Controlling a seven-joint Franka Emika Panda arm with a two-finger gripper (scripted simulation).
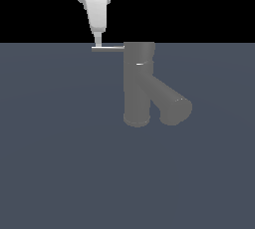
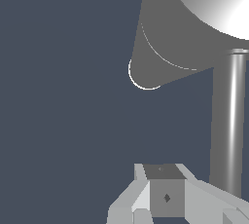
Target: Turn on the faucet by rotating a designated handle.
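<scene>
The faucet (image 1: pixel 137 88) is a dull grey upright cylinder with a thick angled spout (image 1: pixel 172 104) and a thin pale ring (image 1: pixel 140 63). The handle (image 1: pixel 108 49) is a thin light-grey rod that sticks out from the faucet's top toward the exterior view's left. My gripper (image 1: pixel 98 41) comes down from above, and its tip is at the handle's outer end. The fingers look pressed together with nothing between them. In the wrist view the gripper (image 2: pixel 163 191) sits beside the handle (image 2: pixel 227 121), and the faucet (image 2: pixel 165 38) is seen from above.
The faucet stands on a flat dark blue-grey floor (image 1: pixel 55 163). Behind the floor the background is black. Nothing else is in view.
</scene>
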